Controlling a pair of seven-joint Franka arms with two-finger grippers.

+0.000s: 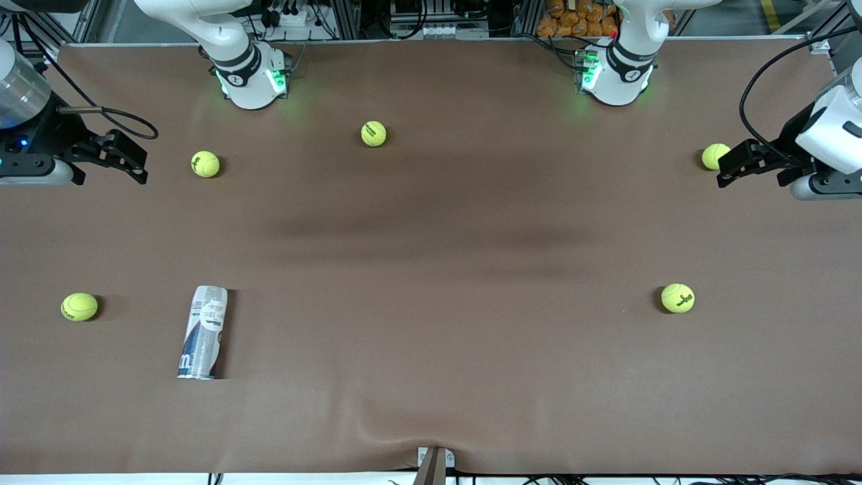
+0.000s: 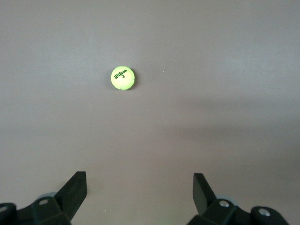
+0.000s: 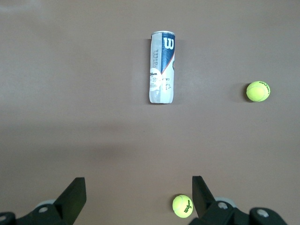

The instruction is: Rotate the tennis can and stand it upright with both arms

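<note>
Item 1, the tennis can [image 1: 203, 333]: you find it lying on its side on the brown table [image 1: 444, 283], toward the right arm's end and near the front camera. Its long axis runs roughly toward the robots' bases. The right wrist view shows its white and dark-blue label with the "W" logo. Nothing touches it.

Item 2, the right gripper [image 1: 124, 158]: it hangs over the table at the right arm's end, well apart from the can, fingers spread wide and holding nothing. You see both fingertips [image 3: 75, 190] apart in the right wrist view.

Item 3, the left gripper [image 1: 744, 165]: it hangs over the left arm's end of the table, fingers spread wide and holding nothing. Both fingertips show in the left wrist view.

Item 4, 5 tennis balls, all loose on the table:
- 1 ball [image 1: 79, 306] beside the can, toward the right arm's end.
- 1 ball [image 1: 205, 164] near the right gripper.
- 1 ball [image 1: 374, 133] between the 2 bases.
- 1 ball [image 1: 714, 155] just beside the left gripper.
- 1 ball [image 1: 677, 298] nearer to the front camera, toward the left arm's end.
</note>
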